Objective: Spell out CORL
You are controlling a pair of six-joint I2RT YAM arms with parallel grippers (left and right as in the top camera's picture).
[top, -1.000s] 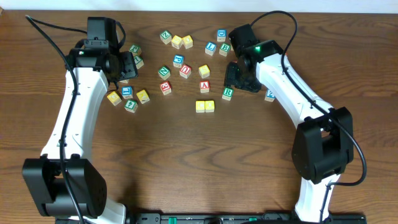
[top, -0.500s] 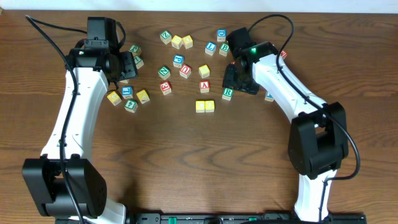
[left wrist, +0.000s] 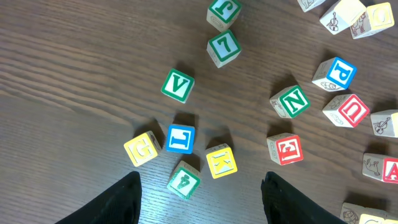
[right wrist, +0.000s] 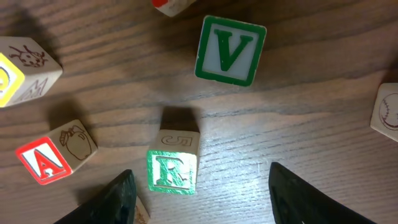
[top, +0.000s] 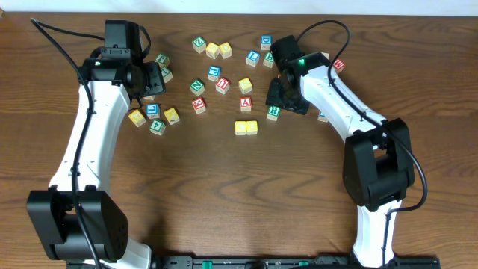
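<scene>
Right end effector (right wrist: 208,202) is brought nearer the R cube (right wrist: 172,172), jaws apart. Light, rigid wood is expected; opposite flat sides are recommended.

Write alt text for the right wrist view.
The open right gripper hangs above a green R cube on the wooden table. A green V cube lies beyond it, and a red A cube sits at the left of the picture.
</scene>
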